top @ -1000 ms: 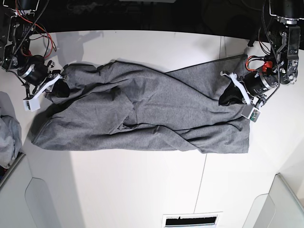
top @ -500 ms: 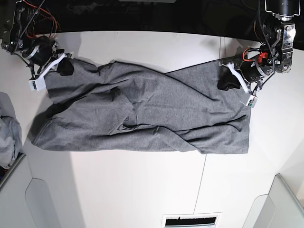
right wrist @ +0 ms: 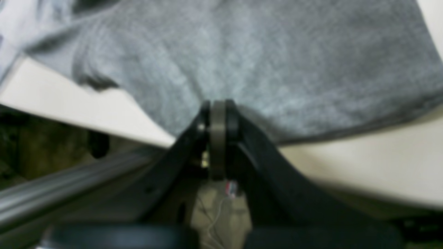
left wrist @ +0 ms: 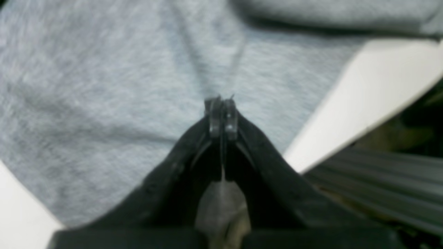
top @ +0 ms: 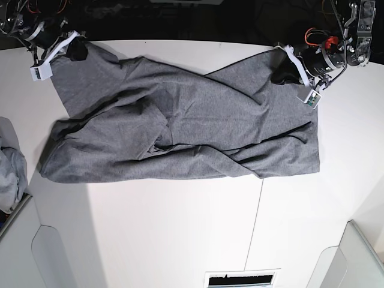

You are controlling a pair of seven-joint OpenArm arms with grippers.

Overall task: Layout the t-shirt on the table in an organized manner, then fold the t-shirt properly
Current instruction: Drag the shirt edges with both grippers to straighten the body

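The dark-grey t-shirt (top: 180,126) lies spread and twisted across the white table (top: 180,234). My left gripper (top: 282,73), at the base view's far right edge of the table, is shut on the shirt's far right corner; the left wrist view shows its jaws closed (left wrist: 221,114) on grey cloth (left wrist: 104,86). My right gripper (top: 77,51), at the far left, is shut on the shirt's far left corner; the right wrist view shows its closed jaws (right wrist: 218,117) pinching the cloth (right wrist: 259,62) near the table's far edge.
A paler grey cloth bundle (top: 11,174) lies at the left edge. Light grey bins stand at the front left (top: 36,252) and front right (top: 354,258). A vent slot (top: 243,279) sits at the front edge. Dark space lies behind the table's far edge.
Both grippers have pulled their shirt corners toward the table's far edge. The shirt's far edge is stretched further back and wider at both ends.
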